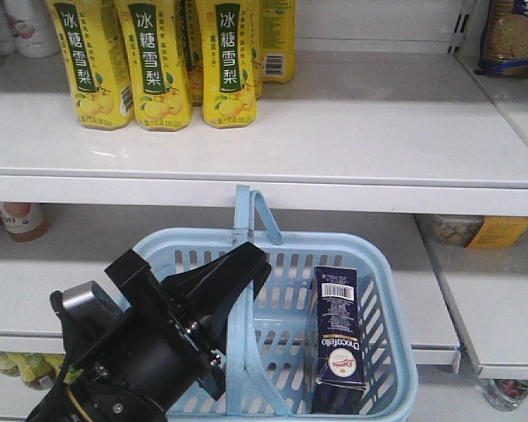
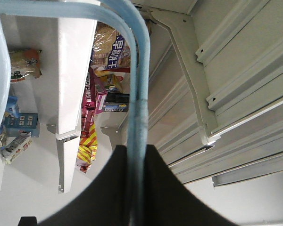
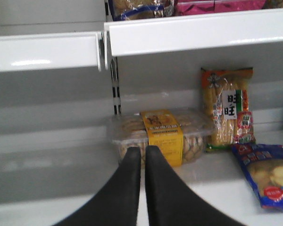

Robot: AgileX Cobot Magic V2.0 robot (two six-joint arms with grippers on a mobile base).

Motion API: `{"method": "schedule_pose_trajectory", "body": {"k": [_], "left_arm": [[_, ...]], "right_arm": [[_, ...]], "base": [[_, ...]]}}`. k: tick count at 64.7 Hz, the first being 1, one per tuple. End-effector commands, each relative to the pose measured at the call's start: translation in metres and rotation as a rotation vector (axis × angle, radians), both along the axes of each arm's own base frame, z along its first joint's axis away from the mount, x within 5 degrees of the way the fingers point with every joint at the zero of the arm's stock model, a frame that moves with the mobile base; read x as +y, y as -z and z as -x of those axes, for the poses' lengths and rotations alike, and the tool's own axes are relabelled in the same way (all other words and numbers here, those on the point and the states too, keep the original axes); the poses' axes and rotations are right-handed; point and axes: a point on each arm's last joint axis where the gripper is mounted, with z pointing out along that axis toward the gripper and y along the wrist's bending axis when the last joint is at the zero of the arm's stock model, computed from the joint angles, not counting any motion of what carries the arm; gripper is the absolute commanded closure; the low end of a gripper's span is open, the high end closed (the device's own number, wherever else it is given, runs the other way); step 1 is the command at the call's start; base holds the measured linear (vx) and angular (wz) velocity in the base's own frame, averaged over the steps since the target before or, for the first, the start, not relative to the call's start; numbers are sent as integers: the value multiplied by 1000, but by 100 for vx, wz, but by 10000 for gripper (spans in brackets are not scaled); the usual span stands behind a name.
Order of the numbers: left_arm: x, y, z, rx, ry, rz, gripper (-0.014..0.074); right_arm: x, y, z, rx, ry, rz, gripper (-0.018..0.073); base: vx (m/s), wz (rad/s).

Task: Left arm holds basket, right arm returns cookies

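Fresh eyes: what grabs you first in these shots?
The light blue basket fills the lower front view, its handle clamped in the left end effector. The navy cookies box stands inside it, toward the picture's right. Yellow drink cartons line the upper shelf; the right end effector, shut and empty, faces a clear snack tub.

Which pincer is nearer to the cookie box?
Left. The left pincer is shut on the basket handle, with the cookie box close by inside the basket. The right pincer, shut, points at a shelf with a clear biscuit tub; no cookie box in its view.
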Motion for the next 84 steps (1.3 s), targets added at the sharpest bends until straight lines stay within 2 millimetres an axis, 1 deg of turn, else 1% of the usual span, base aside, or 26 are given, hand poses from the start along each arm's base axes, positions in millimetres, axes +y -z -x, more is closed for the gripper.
{"method": "schedule_pose_trajectory", "body": {"k": [1, 12, 22, 26, 33, 44, 57, 60, 68, 69, 84], "left_arm": [[9, -36, 4, -208, -45, 218, 599], [9, -36, 4, -208, -45, 218, 599], [9, -36, 4, -208, -45, 218, 599], [9, -36, 4, -208, -45, 218, 599], [9, -36, 4, -208, -45, 218, 599], [9, -36, 4, -208, -45, 218, 599], [9, -36, 4, -208, -45, 218, 599], [9, -36, 4, -208, -45, 218, 599], [9, -36, 4, -208, -45, 218, 599], [9, -36, 4, -208, -45, 218, 599], [9, -36, 4, -208, -45, 218, 599]], "right_arm": [[1, -10, 1, -168, -7, 8, 565], [2, -33, 7, -421, -18, 27, 565], [5, -57, 22, -724, -29, 90, 565], [6, -63, 26, -785, -29, 103, 565], [6, -73, 28, -774, -27, 104, 565], [7, -99, 32, -716, -21, 102, 565], [9, -136, 44, -699, 17, 216, 565], [10, -147, 47, -710, 24, 234, 565], [10, -170, 49, -699, 28, 235, 565], [10, -178, 51, -700, 29, 235, 565], [9, -227, 52, -632, 34, 221, 561]], "base": [[0, 0], [0, 0], [0, 0], [0, 0], [0, 0], [0, 0], [0, 0], [0, 0], [0, 0], [0, 0], [0, 0]]}}
